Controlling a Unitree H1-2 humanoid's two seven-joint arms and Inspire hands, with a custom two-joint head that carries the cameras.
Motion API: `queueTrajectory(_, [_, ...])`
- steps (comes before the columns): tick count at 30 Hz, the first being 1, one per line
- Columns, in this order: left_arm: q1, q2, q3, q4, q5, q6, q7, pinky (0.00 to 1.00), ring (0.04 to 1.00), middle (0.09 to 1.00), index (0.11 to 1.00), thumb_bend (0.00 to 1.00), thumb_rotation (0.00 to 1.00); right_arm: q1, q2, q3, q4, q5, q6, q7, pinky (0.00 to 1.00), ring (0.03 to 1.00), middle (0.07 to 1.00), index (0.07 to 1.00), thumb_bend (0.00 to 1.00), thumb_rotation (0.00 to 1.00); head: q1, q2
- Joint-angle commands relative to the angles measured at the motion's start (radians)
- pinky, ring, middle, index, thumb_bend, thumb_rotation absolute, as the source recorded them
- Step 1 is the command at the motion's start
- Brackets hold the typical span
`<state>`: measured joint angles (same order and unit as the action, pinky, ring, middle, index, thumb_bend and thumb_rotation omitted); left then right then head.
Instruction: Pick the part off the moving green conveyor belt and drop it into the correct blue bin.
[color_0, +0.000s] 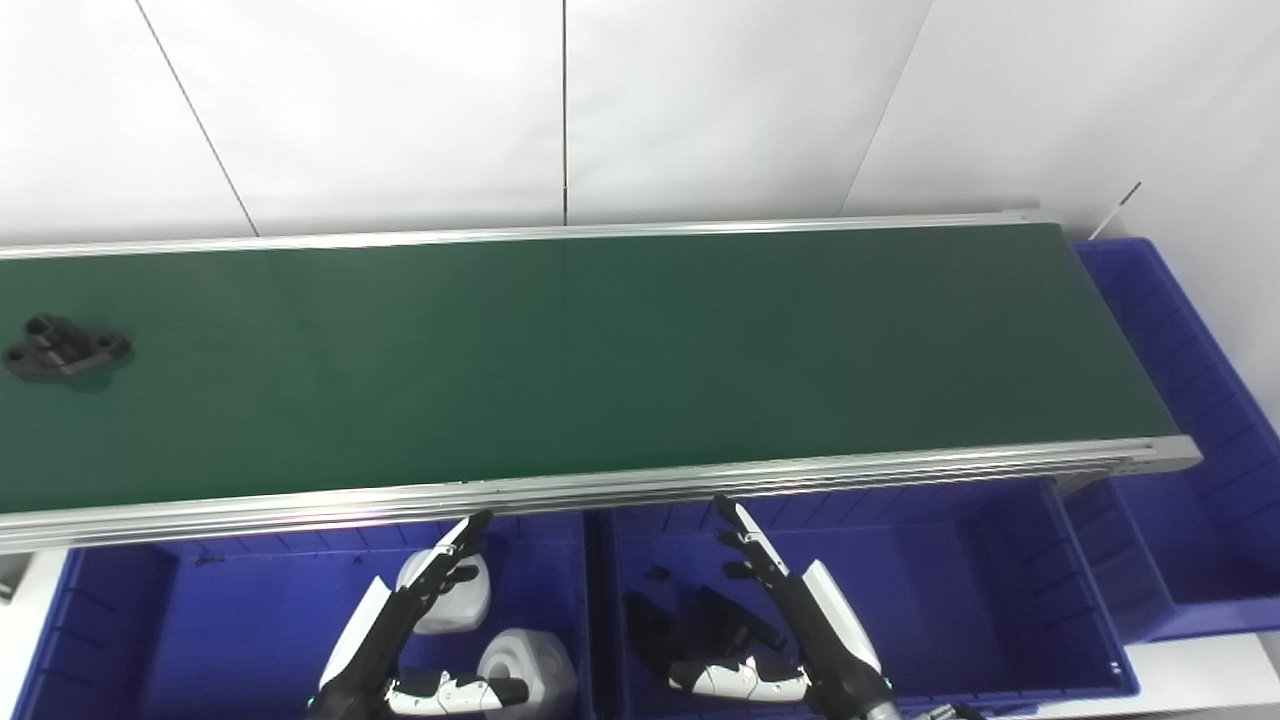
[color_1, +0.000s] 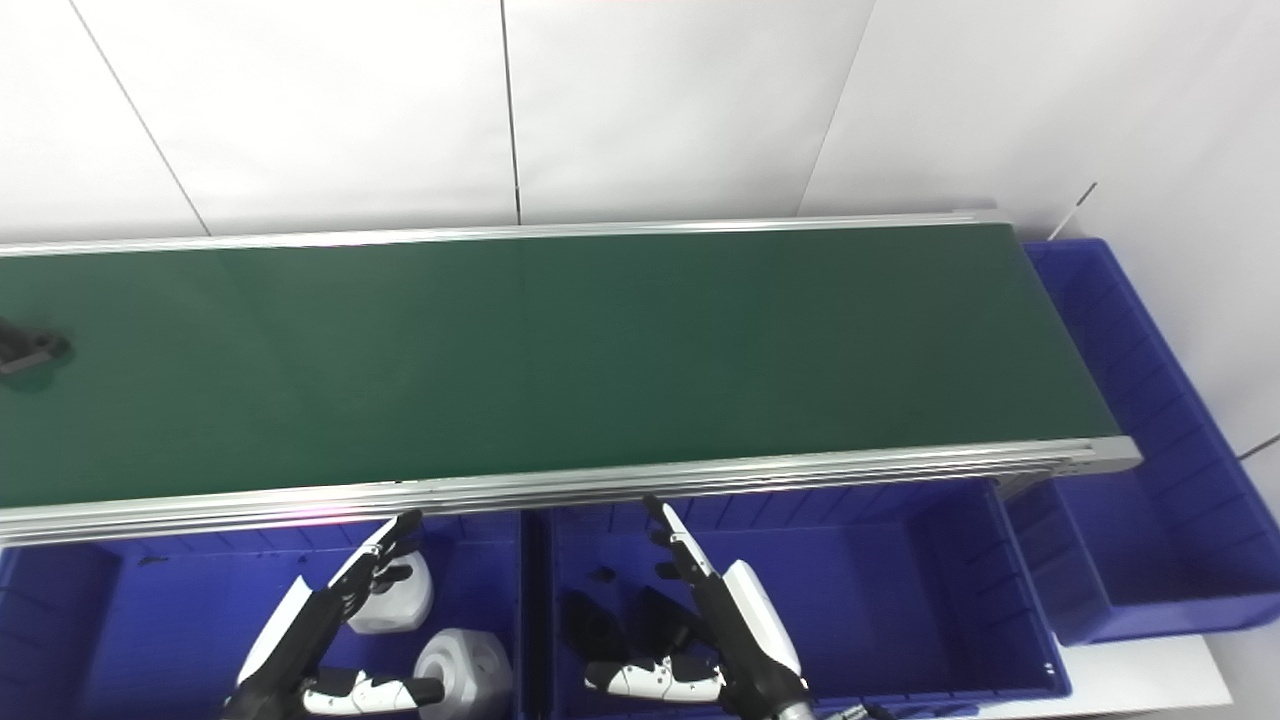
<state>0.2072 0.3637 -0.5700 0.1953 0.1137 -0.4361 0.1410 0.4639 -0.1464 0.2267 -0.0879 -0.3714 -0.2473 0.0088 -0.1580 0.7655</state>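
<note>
A black part (color_0: 65, 348) lies at the far left of the green conveyor belt (color_0: 600, 350); in the right eye view the black part (color_1: 25, 348) is cut off by the picture's left edge. My left hand (color_0: 400, 625) hovers open over the left blue bin (color_0: 110, 620), fingers stretched toward the belt's near rail. My right hand (color_0: 790, 610) hovers open over the middle blue bin (color_0: 980, 600) in the same way. Neither hand holds anything. Both are far from the black part.
The left bin holds two white parts (color_0: 530, 670). Several black parts (color_0: 690, 620) lie in the middle bin. A third blue bin (color_0: 1190, 420) stands at the belt's right end. The aluminium rail (color_0: 700, 485) runs just beyond my fingertips.
</note>
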Motion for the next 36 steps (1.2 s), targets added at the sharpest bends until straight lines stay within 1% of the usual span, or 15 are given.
queueTrajectory(1, [-0.015, 0.004, 0.005, -0.017, -0.003, -0.034, 0.021, 0.84, 0.914, 0.956, 0.942, 0.73, 0.39, -0.006, 0.003, -0.002, -0.016, 0.003, -0.034, -0.013, 0.80, 0.924, 0.973, 0.990, 0.82, 0.38, -0.001, 0.000])
queueTrajectory(3, [-0.015, 0.002, 0.007, -0.015, -0.008, -0.034, 0.017, 0.84, 0.915, 0.957, 0.942, 0.73, 0.38, -0.008, 0.004, -0.002, -0.014, 0.003, -0.036, -0.014, 0.79, 0.919, 0.971, 0.989, 0.81, 0.38, 0.000, 0.000])
queueTrajectory(6, [-0.017, 0.005, 0.006, -0.015, -0.002, -0.034, 0.020, 0.84, 0.915, 0.959, 0.943, 0.74, 0.39, -0.010, 0.004, -0.002, -0.013, -0.001, -0.034, -0.015, 0.79, 0.918, 0.974, 0.992, 0.81, 0.38, -0.001, 0.001])
queueTrajectory(11, [-0.015, 0.003, 0.013, -0.017, -0.015, -0.034, 0.004, 0.85, 0.919, 0.957, 0.939, 0.74, 0.39, -0.009, 0.006, -0.002, -0.012, -0.003, -0.038, -0.019, 0.80, 0.922, 0.973, 0.989, 0.82, 0.38, -0.002, 0.000])
queueTrajectory(14, [-0.016, 0.003, 0.013, -0.016, -0.015, -0.034, 0.000, 0.85, 0.919, 0.961, 0.940, 0.74, 0.39, -0.010, 0.004, -0.001, -0.013, -0.003, -0.037, -0.018, 0.79, 0.913, 0.970, 0.990, 0.81, 0.38, -0.004, -0.001])
queueTrajectory(17, [-0.016, 0.003, 0.011, -0.016, -0.011, -0.034, 0.008, 0.83, 0.911, 0.958, 0.937, 0.74, 0.38, -0.009, 0.005, -0.001, -0.013, -0.006, -0.033, -0.019, 0.79, 0.915, 0.974, 0.990, 0.81, 0.38, -0.004, -0.003])
queueTrajectory(23, [-0.017, 0.006, 0.003, -0.013, 0.001, -0.034, 0.025, 0.84, 0.910, 0.958, 0.939, 0.73, 0.39, -0.007, 0.002, 0.001, -0.017, 0.002, -0.031, -0.013, 0.78, 0.911, 0.975, 0.994, 0.81, 0.39, -0.002, -0.006])
queueTrajectory(27, [-0.018, 0.003, -0.002, -0.005, 0.004, -0.034, 0.030, 0.84, 0.910, 0.956, 0.941, 0.74, 0.40, -0.007, -0.002, -0.001, -0.008, 0.008, -0.038, -0.013, 0.78, 0.911, 0.971, 0.991, 0.81, 0.39, 0.039, -0.029])
queueTrajectory(28, [-0.018, 0.002, -0.007, -0.002, 0.008, -0.034, 0.036, 0.83, 0.908, 0.954, 0.937, 0.74, 0.40, -0.008, -0.005, -0.002, 0.001, 0.015, -0.049, -0.013, 0.80, 0.915, 0.973, 0.993, 0.81, 0.39, 0.066, -0.049])
queueTrajectory(29, [-0.019, 0.001, -0.011, 0.000, 0.011, -0.034, 0.040, 0.83, 0.908, 0.954, 0.936, 0.74, 0.41, -0.008, -0.007, -0.003, 0.009, 0.020, -0.057, -0.014, 0.80, 0.917, 0.976, 0.994, 0.81, 0.39, 0.070, -0.052])
queueTrajectory(30, [-0.018, -0.001, -0.016, 0.004, 0.012, -0.034, 0.042, 0.82, 0.907, 0.954, 0.936, 0.74, 0.41, -0.006, -0.011, -0.004, 0.016, 0.024, -0.064, -0.015, 0.80, 0.918, 0.977, 0.995, 0.81, 0.38, 0.090, -0.073])
queueTrajectory(31, [-0.018, -0.004, -0.021, 0.010, 0.013, -0.034, 0.047, 0.82, 0.908, 0.953, 0.931, 0.76, 0.41, -0.005, -0.014, -0.006, 0.024, 0.025, -0.072, -0.017, 0.79, 0.916, 0.980, 0.997, 0.80, 0.39, 0.107, -0.086])
queueTrajectory(34, [-0.020, -0.012, -0.038, 0.026, 0.014, -0.034, 0.061, 0.82, 0.900, 0.943, 0.923, 0.77, 0.39, -0.001, -0.025, -0.009, 0.043, 0.027, -0.091, -0.022, 0.78, 0.917, 0.983, 1.000, 0.81, 0.41, 0.149, -0.112])
queueTrajectory(35, [-0.020, -0.015, -0.043, 0.031, 0.016, -0.034, 0.066, 0.82, 0.900, 0.941, 0.921, 0.77, 0.39, -0.002, -0.028, -0.012, 0.053, 0.032, -0.103, -0.023, 0.78, 0.916, 0.983, 0.999, 0.81, 0.41, 0.182, -0.131])
queueTrajectory(36, [-0.021, -0.017, -0.048, 0.034, 0.017, -0.034, 0.070, 0.83, 0.900, 0.938, 0.918, 0.77, 0.39, -0.003, -0.031, -0.014, 0.060, 0.035, -0.112, -0.024, 0.78, 0.916, 0.982, 0.998, 0.81, 0.41, 0.182, -0.131])
